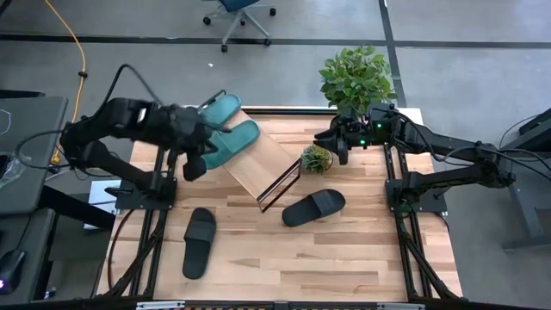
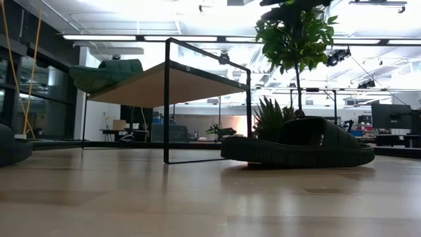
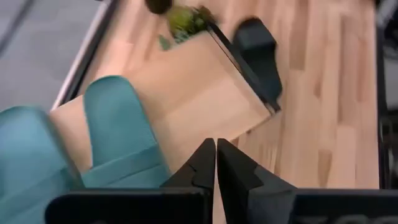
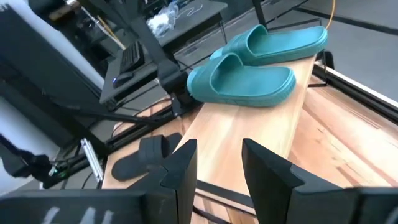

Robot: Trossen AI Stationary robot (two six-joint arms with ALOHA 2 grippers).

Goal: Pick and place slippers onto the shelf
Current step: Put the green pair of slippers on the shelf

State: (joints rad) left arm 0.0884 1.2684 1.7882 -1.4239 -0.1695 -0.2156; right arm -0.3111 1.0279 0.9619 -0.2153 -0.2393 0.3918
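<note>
Two teal slippers (image 1: 237, 140) (image 1: 221, 107) lie side by side, soles down, on the far-left end of the slanted wood shelf (image 1: 267, 155); the right wrist view shows them (image 4: 242, 78) (image 4: 280, 40) too. One black slipper (image 1: 200, 241) lies on the table near left, the other (image 1: 314, 207) just right of the shelf's wire frame. My left gripper (image 3: 216, 163) is shut and hovers by the nearer teal slipper's (image 3: 118, 130) toe end, at the shelf's left edge. My right gripper (image 4: 217, 165) is open, above the table's far right beside a small plant (image 1: 316, 158).
A tall potted plant (image 1: 357, 77) stands at the far edge by the right arm, the small plant in front of it. The shelf's black frame (image 2: 166, 99) rises above the table's middle. Bare tabletop (image 1: 284, 258) stretches along the near edge between and past the black slippers.
</note>
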